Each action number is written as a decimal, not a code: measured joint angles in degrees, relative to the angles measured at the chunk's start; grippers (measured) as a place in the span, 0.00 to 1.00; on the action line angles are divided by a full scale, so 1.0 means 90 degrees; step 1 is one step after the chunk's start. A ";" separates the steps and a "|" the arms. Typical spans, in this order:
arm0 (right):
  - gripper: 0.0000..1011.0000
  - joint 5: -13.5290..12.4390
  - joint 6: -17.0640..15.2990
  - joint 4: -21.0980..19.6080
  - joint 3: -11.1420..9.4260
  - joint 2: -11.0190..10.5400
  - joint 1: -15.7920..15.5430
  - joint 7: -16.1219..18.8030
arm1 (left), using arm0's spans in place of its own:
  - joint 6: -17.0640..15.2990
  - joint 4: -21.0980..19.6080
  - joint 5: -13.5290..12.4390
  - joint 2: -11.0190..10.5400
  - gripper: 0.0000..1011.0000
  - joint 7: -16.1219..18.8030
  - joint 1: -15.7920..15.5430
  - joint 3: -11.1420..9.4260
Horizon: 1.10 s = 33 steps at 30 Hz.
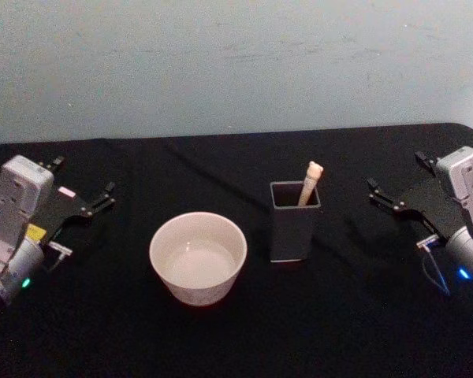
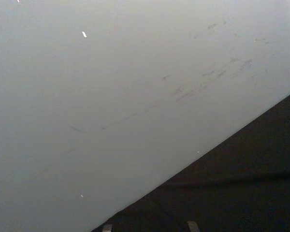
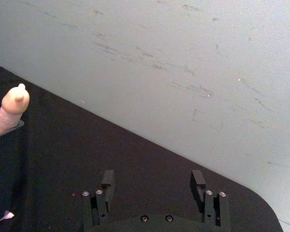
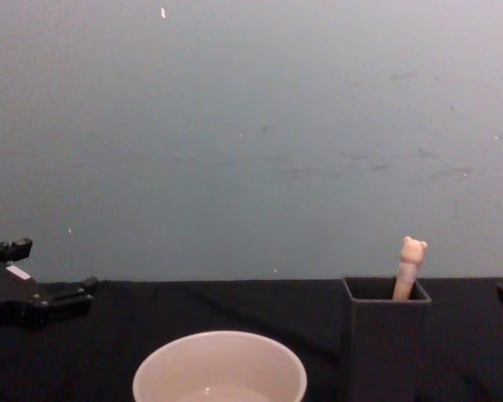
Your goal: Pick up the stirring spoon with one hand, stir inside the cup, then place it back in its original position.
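Both jaws: spread apart, idle at opposite counter (image 1: 236, 346) ends.
Stirring spoon (image 1: 310, 183): standing in the dark holder (image 1: 294, 228), right of the cup (image 1: 198, 256).
Our tip: we'd send the right jaws, pinch below the bear head, lift straight.

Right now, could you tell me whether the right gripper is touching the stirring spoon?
Apart. The head view shows bare black table between the open right gripper and the stirring spoon, which stands in the dark holder.

no readable text, label, brand or number stands on anything here.
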<state>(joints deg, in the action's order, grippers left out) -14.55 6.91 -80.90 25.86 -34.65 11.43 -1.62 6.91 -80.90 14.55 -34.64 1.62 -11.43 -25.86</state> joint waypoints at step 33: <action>0.99 0.0000 0.0000 0.0000 0.0000 0.0000 0.0000 0.0000 | 0.0000 0.0000 0.0000 0.0000 0.99 0.0000 0.0001 0.0000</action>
<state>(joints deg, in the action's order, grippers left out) -14.55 6.91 -80.90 25.87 -34.65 11.43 -1.62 6.91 -80.90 14.55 -34.65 1.62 -11.43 -25.86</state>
